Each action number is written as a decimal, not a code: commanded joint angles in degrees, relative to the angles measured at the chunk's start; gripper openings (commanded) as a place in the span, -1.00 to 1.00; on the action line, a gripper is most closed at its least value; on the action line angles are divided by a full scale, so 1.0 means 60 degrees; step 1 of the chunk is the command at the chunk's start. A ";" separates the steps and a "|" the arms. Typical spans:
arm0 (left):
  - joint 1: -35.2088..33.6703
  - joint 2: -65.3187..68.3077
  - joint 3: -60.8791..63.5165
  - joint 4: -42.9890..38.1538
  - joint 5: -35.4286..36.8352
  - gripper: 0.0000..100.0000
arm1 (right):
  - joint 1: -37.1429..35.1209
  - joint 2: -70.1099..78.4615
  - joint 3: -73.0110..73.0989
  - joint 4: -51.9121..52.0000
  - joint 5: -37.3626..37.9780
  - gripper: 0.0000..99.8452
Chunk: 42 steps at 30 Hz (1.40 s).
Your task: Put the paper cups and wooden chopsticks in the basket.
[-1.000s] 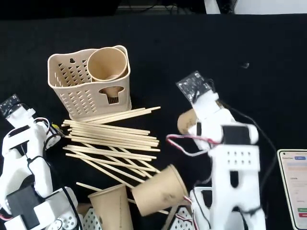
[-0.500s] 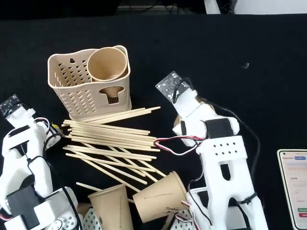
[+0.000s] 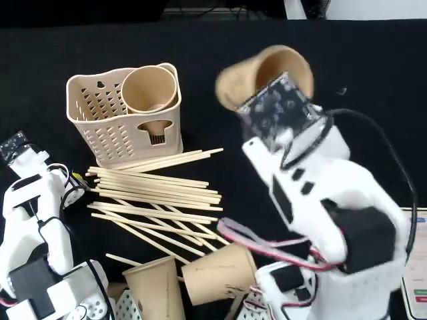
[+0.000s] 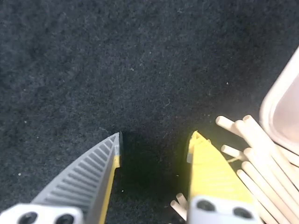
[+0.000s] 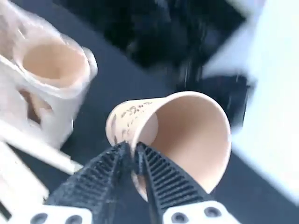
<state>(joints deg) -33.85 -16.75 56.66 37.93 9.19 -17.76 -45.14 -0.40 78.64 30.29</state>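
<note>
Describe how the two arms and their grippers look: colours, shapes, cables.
The left arm and right arm are white plastic with black motor blocks. The right one trails red-and-white wires and a black cable, and bears a dark circuit board. The left gripper has pointed fingers, one ribbed grey, one yellow; the right gripper has black ribbed fingers.

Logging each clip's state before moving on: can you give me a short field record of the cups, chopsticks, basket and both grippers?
held cup: off the table, wall pinched by right gripper
basket: upright, one stored cup inside
table cups: lying cup beside second lying cup, at near edge
chopsticks: piled on table in front of basket
left gripper: fingers open, empty, by chopstick ends
</note>
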 commanded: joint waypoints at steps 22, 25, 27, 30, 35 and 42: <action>0.0095 -0.0249 0.0007 -0.0249 0.0103 -0.53 | -0.2740 0.4989 -0.2088 -0.2110 0.0366 -0.96; 0.0095 -0.0249 0.0007 -0.0249 0.0103 -0.53 | -0.2740 0.5004 -0.2073 -0.2110 0.0293 -0.76; 0.0095 -0.0249 0.0007 -0.0249 0.0103 -0.53 | -0.2740 0.4945 -0.2088 -0.2110 0.0293 -0.60; 0.0095 -0.0249 0.0007 -0.0249 0.0103 -0.53 | -0.2740 0.4667 -0.2088 -0.2110 0.0293 -0.54; 0.0095 -0.0249 0.0007 -0.0264 0.0103 -0.53 | -0.2740 0.4491 -0.2088 -0.2212 0.0293 -0.65; 0.0110 -0.0249 0.0007 -0.0249 0.0103 -0.53 | -0.2462 0.4432 -0.2103 -0.3648 -0.0308 -0.69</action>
<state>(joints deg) -33.85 -16.75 56.66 37.93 9.19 -33.41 -14.90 -9.54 61.32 31.69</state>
